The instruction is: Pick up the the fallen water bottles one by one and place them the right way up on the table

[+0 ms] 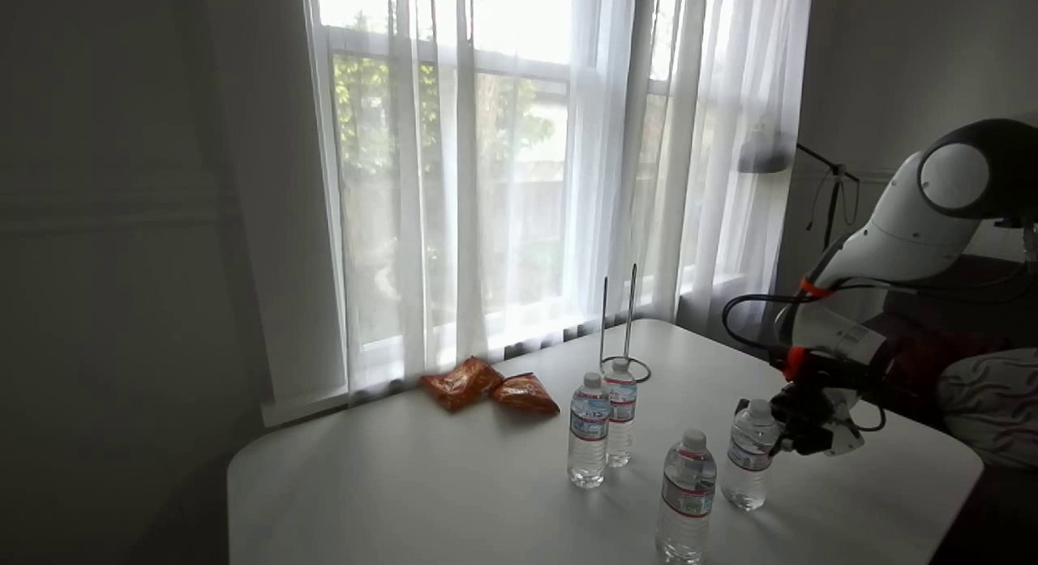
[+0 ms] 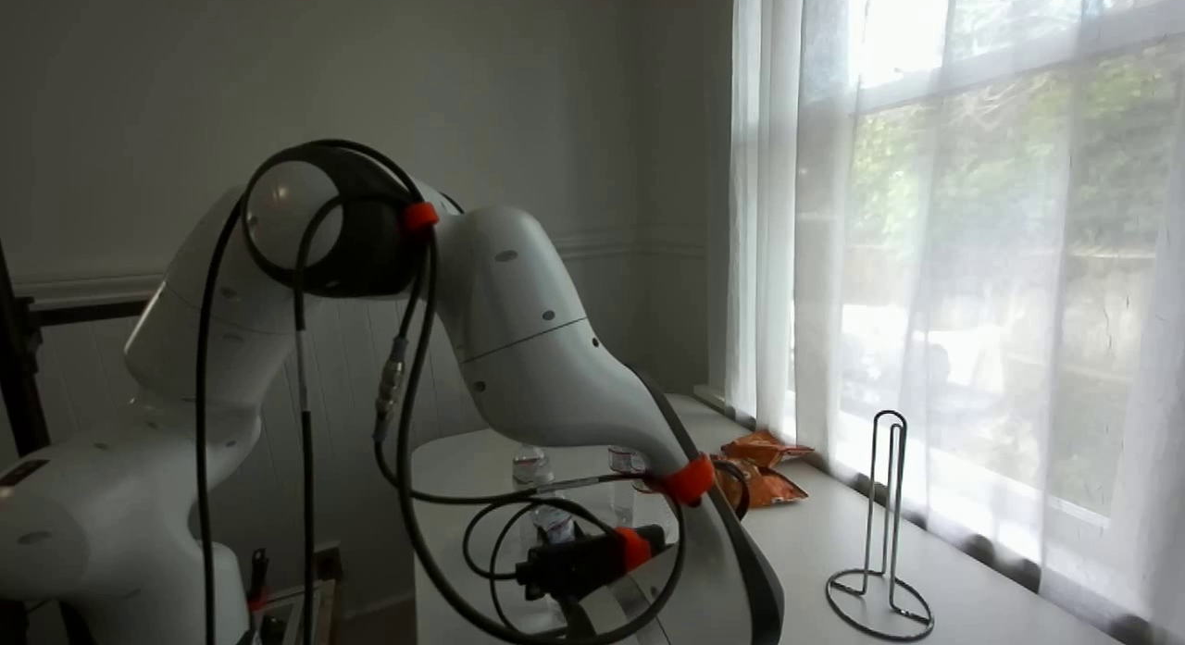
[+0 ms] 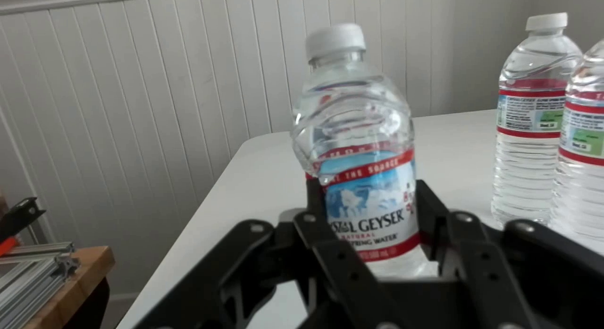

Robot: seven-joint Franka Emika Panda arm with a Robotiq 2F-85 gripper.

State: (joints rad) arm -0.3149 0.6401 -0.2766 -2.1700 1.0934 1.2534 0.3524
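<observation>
Bottle (image 3: pixel 356 145) in grasp: the hand (image 3: pixel 370 201) clasps it at label height, fingers (image 3: pixel 315 197) pressed to either side. Taking it round the middle, from the side, probably serves a bottle meant to stand, since the base is left free to meet the desk (image 1: pixel 405 500). It leans slightly in the wrist view and sits low, just over the desk or on it; which, I cannot tell. Three other bottles (image 1: pixel 687 500) stand upright near it and none lies fallen in sight, so this is likely the last to be righted; the gap around it presumably gives the fingers room to spread. Two packets (image 1: pixel 462 384) and a wire holder (image 2: pixel 872 497) rest by the desk's edge, well apart from the hand. As for pose, the hand lies nearly level, pointing sideways, which should let it back straight out. Behind it, the arm (image 2: pixel 546 386) arches high and, in an exterior view, screens much of the bottles.
</observation>
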